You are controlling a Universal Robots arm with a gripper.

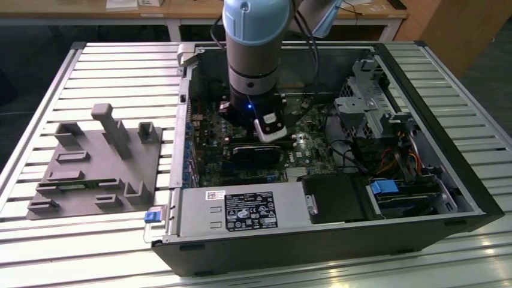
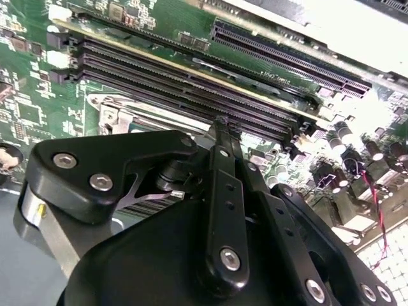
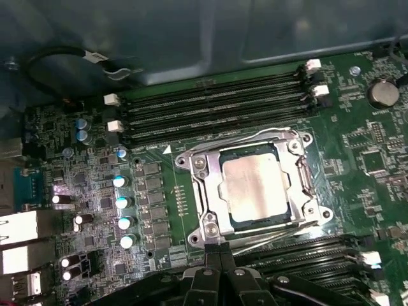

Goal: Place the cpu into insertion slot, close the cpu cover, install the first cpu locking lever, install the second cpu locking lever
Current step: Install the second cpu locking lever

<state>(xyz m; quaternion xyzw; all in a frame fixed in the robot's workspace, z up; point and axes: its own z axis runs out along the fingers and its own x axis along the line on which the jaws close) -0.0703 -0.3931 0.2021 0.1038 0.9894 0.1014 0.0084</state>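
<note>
Motherboard [image 3: 357, 159], green and densely populated, lies flat inside an open computer case [image 1: 472, 198] on a slatted metal table [image 1: 120, 66]. We see the arm's gripper [image 3: 220, 255] hanging low over the board; in both wrist views its black fingers [image 2: 223, 137] press together with nothing between them, so the jaws are closed and empty.

Just beyond the fingertips in the first wrist view sits the cpu [image 3: 258, 188], a small flat square with a dull silvery-beige metal top. It already rests inside the insertion slot [image 3: 233, 222], whose dark edge shows around the chip. The cpu cover [image 3: 204, 185], a thin silver frame with a large central window, lies folded down around the chip, its corners held by round screws. 1 thin wire locking lever [image 3: 274, 234] runs along the socket side nearest the gripper, and a second locking lever [image 3: 255, 135] runs along the far side, beside the long black memory slots [image 3: 210, 108]. We cannot tell whether either lever is latched.

We judge the chip light, rigid and smooth, best touched only at its edges. The cover looks stiff but thin and could bend. The levers seem springy steel, narrow and slippery; their bent free ends look like the natural place to push or hook. Small cylindrical capacitors [image 3: 124, 204] nearby look fragile.
</note>
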